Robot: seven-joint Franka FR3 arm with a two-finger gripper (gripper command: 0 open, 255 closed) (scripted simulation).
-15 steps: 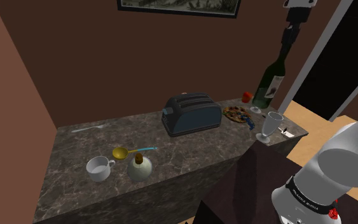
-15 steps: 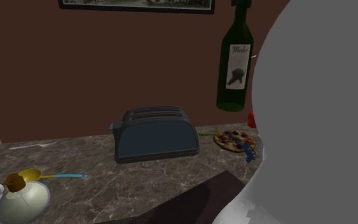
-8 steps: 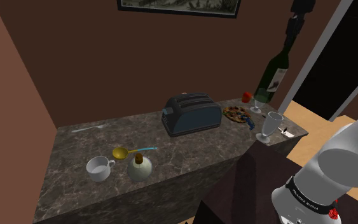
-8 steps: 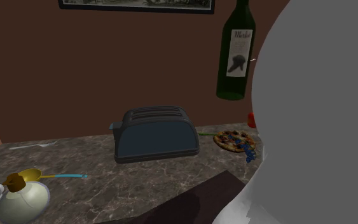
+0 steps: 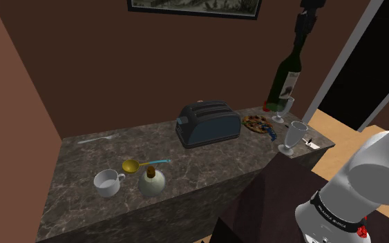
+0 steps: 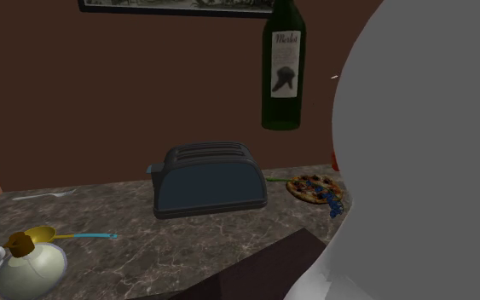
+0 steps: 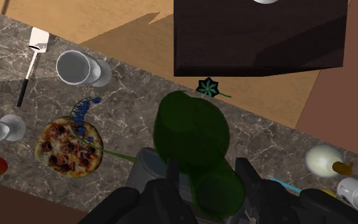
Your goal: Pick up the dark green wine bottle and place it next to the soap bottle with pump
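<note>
Wine bottle shifted leftward since earlier frame, carried high at upper right | gripper clamped on neck | pickup done | placement beside soap bottle, lower left, outstanding

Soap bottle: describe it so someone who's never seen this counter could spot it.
On the dark marble counter, look away from the toaster, toward the shoulder view's left. Beside the white cup and gold spoon stands the soap bottle: round, pale body with a brown top.

the white arm reaches high, its pincer pointing down, fingers clasped around the wine bottle neck.
</note>
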